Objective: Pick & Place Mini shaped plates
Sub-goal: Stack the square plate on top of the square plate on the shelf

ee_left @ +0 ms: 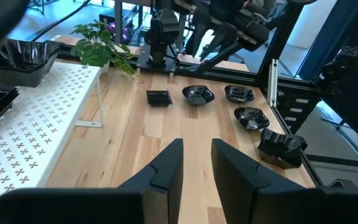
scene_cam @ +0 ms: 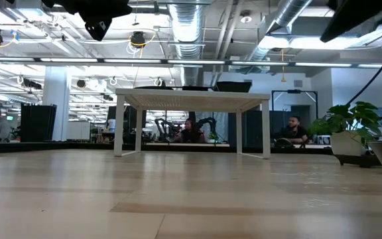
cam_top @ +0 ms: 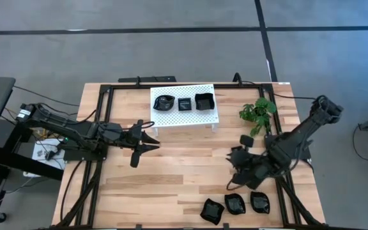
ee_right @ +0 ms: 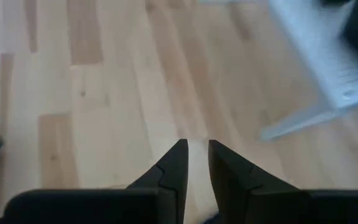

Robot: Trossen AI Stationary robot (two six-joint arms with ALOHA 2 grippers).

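Three small black plates point(cam_top: 184, 103) already sit on the white rack point(cam_top: 171, 118) while several more point(cam_top: 236, 204) wait at the table's near edge by the right gripper point(cam_top: 243, 167), both it and the left gripper point(cam_top: 147, 142) narrowly parted and empty

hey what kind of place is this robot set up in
Most likely an open-plan robotics lab or workshop: exposed ceiling ducts overhead, people seated at workstations behind the table, and a wooden bench with a white rack and two mounted arms.
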